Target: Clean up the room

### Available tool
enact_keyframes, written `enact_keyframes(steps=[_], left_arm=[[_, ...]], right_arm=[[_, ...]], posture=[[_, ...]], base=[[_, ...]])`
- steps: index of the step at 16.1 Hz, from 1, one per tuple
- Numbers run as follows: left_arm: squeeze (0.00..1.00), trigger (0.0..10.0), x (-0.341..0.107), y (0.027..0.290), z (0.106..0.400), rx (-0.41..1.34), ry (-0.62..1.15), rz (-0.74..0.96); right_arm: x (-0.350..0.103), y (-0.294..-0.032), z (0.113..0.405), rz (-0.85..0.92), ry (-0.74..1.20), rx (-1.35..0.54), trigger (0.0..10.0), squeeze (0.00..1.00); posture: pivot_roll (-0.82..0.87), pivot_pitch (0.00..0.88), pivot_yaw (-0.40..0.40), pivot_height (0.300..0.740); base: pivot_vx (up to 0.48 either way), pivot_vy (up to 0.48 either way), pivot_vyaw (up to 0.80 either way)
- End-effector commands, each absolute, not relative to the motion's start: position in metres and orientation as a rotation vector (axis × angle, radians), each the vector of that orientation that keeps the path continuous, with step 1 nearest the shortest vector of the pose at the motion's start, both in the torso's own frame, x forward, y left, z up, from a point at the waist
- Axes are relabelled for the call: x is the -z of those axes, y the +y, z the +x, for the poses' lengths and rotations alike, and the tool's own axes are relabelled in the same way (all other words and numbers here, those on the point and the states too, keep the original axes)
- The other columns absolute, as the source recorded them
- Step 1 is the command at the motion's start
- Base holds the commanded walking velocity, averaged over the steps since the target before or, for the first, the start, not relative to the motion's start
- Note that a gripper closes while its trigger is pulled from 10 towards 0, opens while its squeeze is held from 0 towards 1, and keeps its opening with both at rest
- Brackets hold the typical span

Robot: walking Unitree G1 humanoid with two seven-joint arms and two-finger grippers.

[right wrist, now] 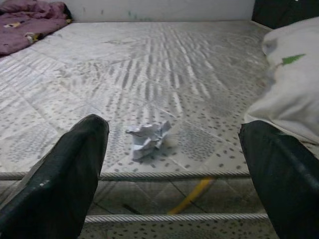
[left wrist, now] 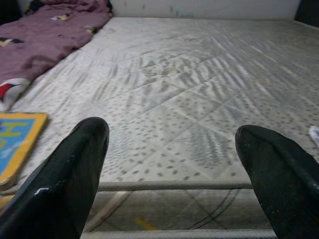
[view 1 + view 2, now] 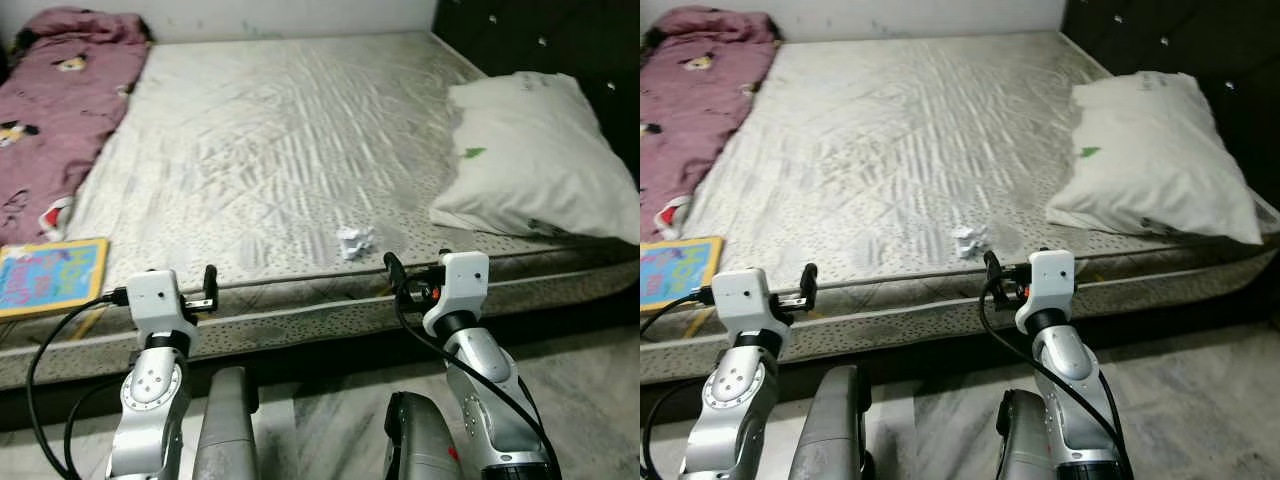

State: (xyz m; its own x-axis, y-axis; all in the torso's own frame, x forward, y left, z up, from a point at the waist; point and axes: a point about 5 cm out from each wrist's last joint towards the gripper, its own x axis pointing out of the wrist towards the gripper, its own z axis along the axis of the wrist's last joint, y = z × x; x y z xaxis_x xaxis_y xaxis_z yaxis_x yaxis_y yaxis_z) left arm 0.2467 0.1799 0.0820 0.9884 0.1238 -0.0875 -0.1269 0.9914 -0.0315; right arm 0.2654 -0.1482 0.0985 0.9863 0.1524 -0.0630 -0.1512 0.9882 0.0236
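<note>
A small crumpled white paper ball (image 3: 354,241) lies on the grey patterned mattress (image 3: 300,130), close to its front edge. My right gripper (image 3: 405,280) hovers at that edge, just short of the paper and slightly to its right. It is open, and the paper ball (image 1: 148,139) shows ahead between its fingers (image 1: 60,179). My left gripper (image 3: 205,292) is held at the mattress edge further left, open with nothing between its fingers (image 2: 65,174). A colourful children's book (image 3: 50,275) lies on the front left corner of the bed.
A white pillow (image 3: 535,150) rests on the right side of the bed against a dark headboard (image 3: 560,40). A purple printed blanket (image 3: 60,110) is bunched along the left side. Marble floor (image 3: 590,400) lies below the bed.
</note>
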Motion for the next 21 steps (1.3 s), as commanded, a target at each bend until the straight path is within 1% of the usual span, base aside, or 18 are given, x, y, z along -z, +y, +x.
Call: enact_keyframes(steps=[1,3,8,10,16,18,20,21], left_arm=[[0.0,10.0,-0.0861,0.1821,0.2476,-0.133,0.075,-0.031],[0.0,10.0,-0.0864,0.1827,0.2484,-0.14,0.073,-0.035],[0.0,10.0,-0.0864,0.1848,0.2492,-0.159,0.077,-0.042],[0.0,10.0,-0.0863,0.1846,0.2499,-0.155,0.077,-0.038],[0.0,10.0,-0.0864,0.1849,0.2502,-0.158,0.073,-0.05],[0.0,10.0,-0.0866,0.1847,0.2502,-0.156,0.072,-0.05],[0.0,10.0,-0.087,0.1846,0.25,-0.154,0.07,-0.05],[0.0,10.0,-0.0871,0.1844,0.2501,-0.151,0.068,-0.052]], right_arm=[[-0.1028,-0.1463,0.2662,0.023,0.05,-0.167,10.0,0.0],[-0.1034,-0.1463,0.267,0.022,0.048,-0.171,10.0,0.0],[-0.1032,-0.1449,0.2679,0.024,0.055,-0.183,10.0,0.0],[-0.1035,-0.1444,0.2679,0.018,0.052,-0.185,10.0,0.0],[-0.1032,-0.1422,0.268,0.009,0.055,-0.202,10.0,0.0],[-0.1042,-0.1384,0.2676,-0.032,0.045,-0.233,10.0,0.0],[-0.1037,-0.137,0.2671,-0.018,0.044,-0.236,10.0,0.0],[-0.1028,-0.1399,0.2675,0.0,0.051,-0.22,10.0,0.0]], posture=[[0.02,0.0,0.006,0.532],[0.02,0.0,0.005,0.502],[0.02,0.0,0.005,0.502],[0.01,0.0,0.007,0.477],[0.01,0.0,0.006,0.477],[0.01,0.0,0.006,0.477],[0.02,0.0,0.005,0.477],[0.02,0.0,0.005,0.477]], base=[[0.0,0.0,0.0],[0.0,0.0,0.0],[0.0,0.0,0.0],[0.0,0.0,0.0],[0.0,0.0,0.0],[0.0,0.0,0.8],[0.0,0.0,0.8],[0.292,0.0,0.0]])
